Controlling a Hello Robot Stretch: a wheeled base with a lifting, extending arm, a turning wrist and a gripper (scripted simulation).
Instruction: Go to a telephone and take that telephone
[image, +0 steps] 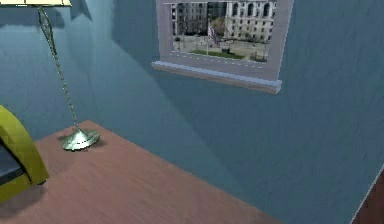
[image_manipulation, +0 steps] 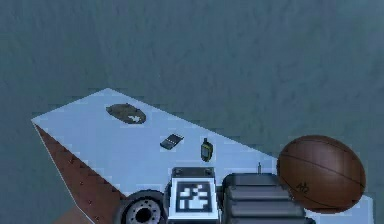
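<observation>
Step in hand, as judged: approach all but made, reach for the telephone not yet begun. Next move judged to call for settling on one of two small dark items as the telephone, then extending the arm out over the table and lowering onto it without nudging the neighbours.

Arm side view, left to right. Noted the table (image_manipulation: 75, 125), pale on top, reddish-brown on its side, one corner toward the view's left. Noted a dark round flat item (image_manipulation: 126, 114) toward the top's left end. Found the end effector (image_manipulation: 145, 207) at the bottom edge, beside a white marker square (image_manipulation: 192, 195). Could not make out its fingers, so could not tell whether wide, narrow or holding anything. Recorded a small dark flat slab (image_manipulation: 172, 141) near the middle of the top and, just beside it, a small dark upright piece (image_manipulation: 206, 149). Judged the upright piece the likelier telephone, with the slab not ruled out. Logged a brown ball (image_manipulation: 320, 172) at the right end, well apart from both.

Forward view, left to right. Noted a yellow curved object (image: 22, 140) at the left edge of a wooden floor (image: 150, 185), then a thin-stemmed lamp (image: 78, 138) on that floor. Recorded a window (image: 222, 35) in a blue wall (image: 320, 140).
</observation>
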